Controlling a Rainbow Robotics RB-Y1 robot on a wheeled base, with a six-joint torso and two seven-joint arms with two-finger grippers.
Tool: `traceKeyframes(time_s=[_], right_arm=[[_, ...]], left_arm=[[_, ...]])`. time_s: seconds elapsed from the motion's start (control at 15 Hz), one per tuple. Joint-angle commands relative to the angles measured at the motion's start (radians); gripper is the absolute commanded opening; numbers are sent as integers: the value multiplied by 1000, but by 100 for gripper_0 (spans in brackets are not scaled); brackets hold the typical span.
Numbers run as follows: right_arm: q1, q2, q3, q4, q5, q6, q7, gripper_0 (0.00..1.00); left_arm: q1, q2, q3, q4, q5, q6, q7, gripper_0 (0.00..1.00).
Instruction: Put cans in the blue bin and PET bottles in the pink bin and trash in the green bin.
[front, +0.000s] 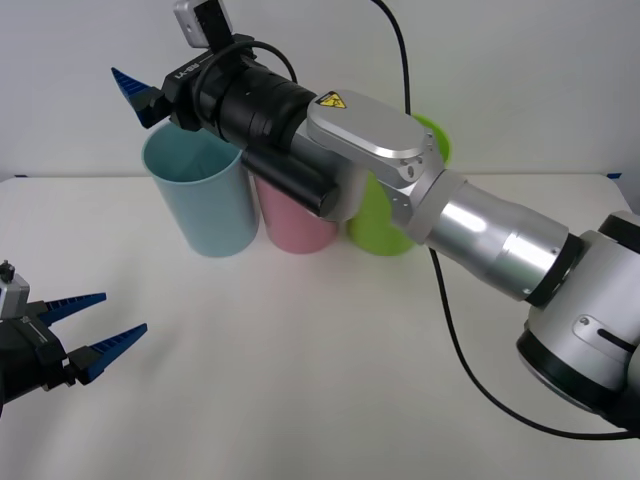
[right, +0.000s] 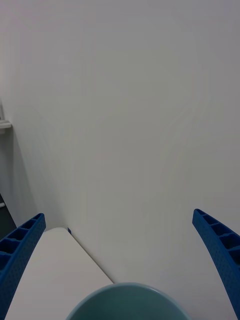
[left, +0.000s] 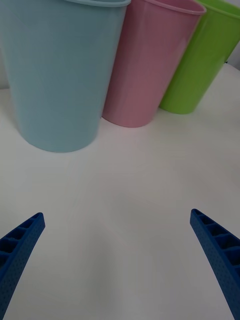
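A white table (front: 300, 380) meets a plain white wall (front: 500, 60), with a black cable (front: 455, 340) trailing across it.

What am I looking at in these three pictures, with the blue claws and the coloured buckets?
This is a two-armed robot sorting rubbish. The wide picture comes from a camera above its arms; the two upright ones come from cameras on its wrists, so each shows that arm's own blue fingers at the corners. On the white table stand three bins in a row: the blue bin, the pink bin and the green bin. The right gripper is stretched out above the blue bin's mouth, open and holding nothing. The left gripper waits low over the table nearer the robot, also open and holding nothing.
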Motion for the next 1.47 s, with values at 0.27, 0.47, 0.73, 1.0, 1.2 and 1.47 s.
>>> traceKeyframes(time_s=[0.27, 0.47, 0.73, 1.0, 1.2, 1.47], right_arm=[[165, -307, 8, -407, -66, -11, -23, 100], [306, -447, -33, -606, -66, -20, -29, 100], [593, -534, -196, -747, 17, -178, -32, 100], [854, -554, -346, -806, 141, -359, -44, 100], [1021, -550, -438, -815, 253, -483, -53, 100], [1235, -494, -632, -815, 424, -720, -80, 100]], left_arm=[[0, 0, 0, 0, 0, 0, 0, 100], [0, 0, 0, 0, 0, 0, 0, 100], [0, 0, 0, 0, 0, 0, 0, 100], [0, 0, 0, 0, 0, 0, 0, 100], [0, 0, 0, 0, 0, 0, 0, 100], [0, 0, 0, 0, 0, 0, 0, 100]])
